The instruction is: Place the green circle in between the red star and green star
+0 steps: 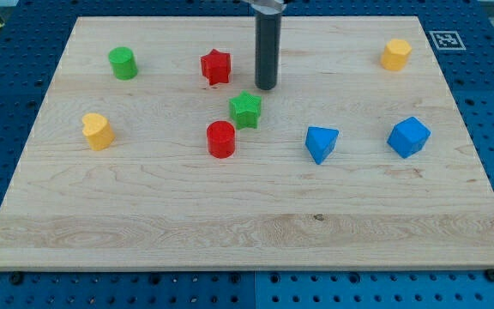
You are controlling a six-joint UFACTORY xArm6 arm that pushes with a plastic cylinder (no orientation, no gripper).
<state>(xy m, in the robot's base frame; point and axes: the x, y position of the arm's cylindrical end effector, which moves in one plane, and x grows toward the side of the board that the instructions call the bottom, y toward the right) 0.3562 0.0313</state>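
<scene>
The green circle (123, 63), a short green cylinder, stands at the view's upper left of the wooden board (247, 232). The red star (216, 67) lies right of it, near the top centre. The green star (245, 110) lies below and right of the red star, close to a red cylinder (221, 139). My tip (267, 87) is down on the board just right of the red star and just above the green star, touching neither. It is far to the right of the green circle.
A yellow heart-like block (98, 130) sits at the left. A yellow hexagon block (395, 54) sits at the upper right. A blue triangular block (321, 143) and a blue angular block (408, 137) lie at the right middle. Blue pegboard surrounds the board.
</scene>
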